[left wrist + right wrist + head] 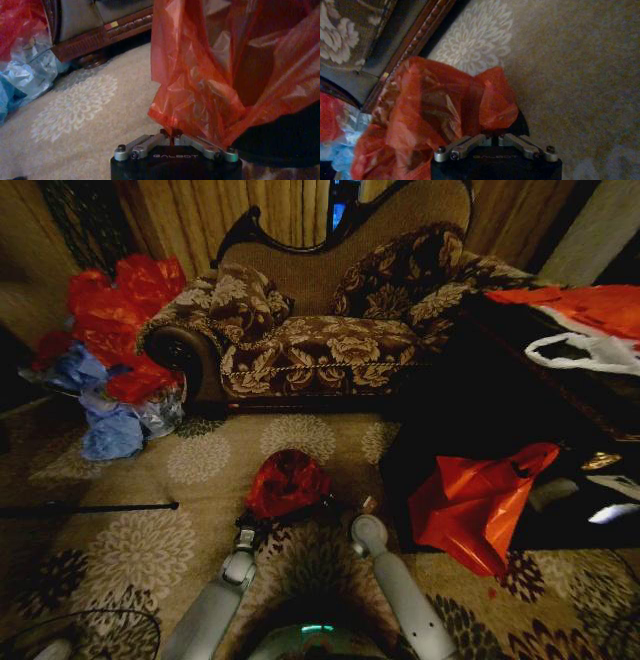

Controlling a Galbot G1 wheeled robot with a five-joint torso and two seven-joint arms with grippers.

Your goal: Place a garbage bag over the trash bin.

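Now my left gripper [173, 137] and right gripper [492, 139] both pinch the crinkly, glossy deep-red garbage bag [287, 482], bunched at twelve o'clock over the black trash bin [280, 144].

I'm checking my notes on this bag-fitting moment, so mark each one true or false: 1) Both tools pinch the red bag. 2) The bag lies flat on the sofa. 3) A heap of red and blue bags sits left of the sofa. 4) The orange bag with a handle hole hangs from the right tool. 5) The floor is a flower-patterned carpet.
1) True: the left tool and right tool are each shut on the bag's edge.
2) False: it is held over the bin on the carpet, in front of the sofa.
3) True: the heap.
4) False: the orange bag lies to the right, untouched.
5) True.
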